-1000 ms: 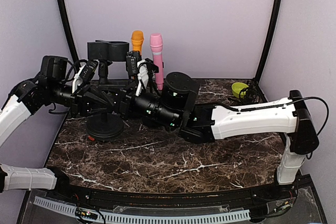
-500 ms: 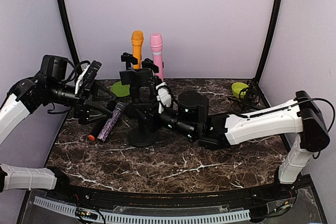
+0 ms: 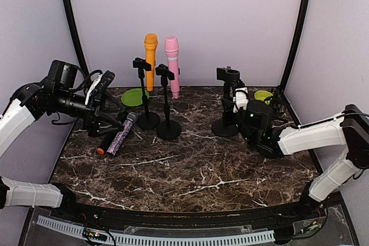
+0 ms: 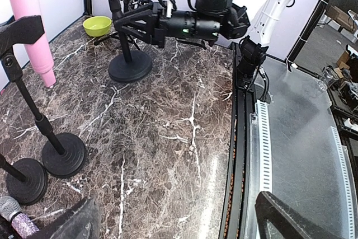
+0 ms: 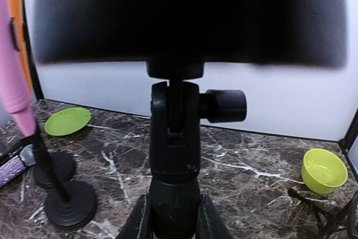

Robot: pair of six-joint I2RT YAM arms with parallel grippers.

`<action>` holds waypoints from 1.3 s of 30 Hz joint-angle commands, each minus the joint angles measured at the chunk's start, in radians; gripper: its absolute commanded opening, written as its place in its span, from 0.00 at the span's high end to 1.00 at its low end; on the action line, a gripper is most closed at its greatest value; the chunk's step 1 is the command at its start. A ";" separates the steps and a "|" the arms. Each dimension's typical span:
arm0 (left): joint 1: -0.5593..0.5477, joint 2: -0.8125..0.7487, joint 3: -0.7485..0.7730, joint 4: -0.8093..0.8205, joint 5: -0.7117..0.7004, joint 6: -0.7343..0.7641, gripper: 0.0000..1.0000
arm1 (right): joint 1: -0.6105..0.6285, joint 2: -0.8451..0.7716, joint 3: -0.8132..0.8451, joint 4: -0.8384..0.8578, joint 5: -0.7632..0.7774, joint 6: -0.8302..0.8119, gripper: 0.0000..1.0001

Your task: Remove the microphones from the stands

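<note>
A purple glitter microphone (image 3: 122, 132) lies flat on the marble, left of the stands; its head shows in the left wrist view (image 4: 13, 210). My left gripper (image 3: 109, 103) hovers just left of and above it, open and holding nothing (image 4: 179, 233). The empty black stand (image 3: 226, 103) is upright at the right rear. My right gripper (image 3: 235, 106) is shut on its post (image 5: 173, 194), below the empty clip (image 5: 190, 15).
Two more stands (image 3: 167, 102) at the back hold an orange microphone (image 3: 150, 53) and a pink microphone (image 3: 172, 64). A green plate (image 3: 134, 97) lies behind them. A yellow-green bowl (image 3: 263, 97) and cables sit at the back right corner.
My left gripper has opened, and the purple microphone now lies on the table. My right arm has carried the empty stand from the left side to the right rear.
</note>
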 commanded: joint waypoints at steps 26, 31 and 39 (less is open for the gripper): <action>0.014 0.018 0.146 -0.069 -0.017 0.096 0.01 | -0.237 0.334 0.015 0.379 0.123 -0.028 0.27; 0.021 0.008 0.167 -0.069 -0.010 0.089 0.01 | -0.212 0.261 -0.068 0.358 0.137 0.026 0.10; 0.021 0.002 0.190 -0.056 -0.016 0.058 0.01 | -0.066 0.167 -0.197 0.327 0.208 0.089 0.06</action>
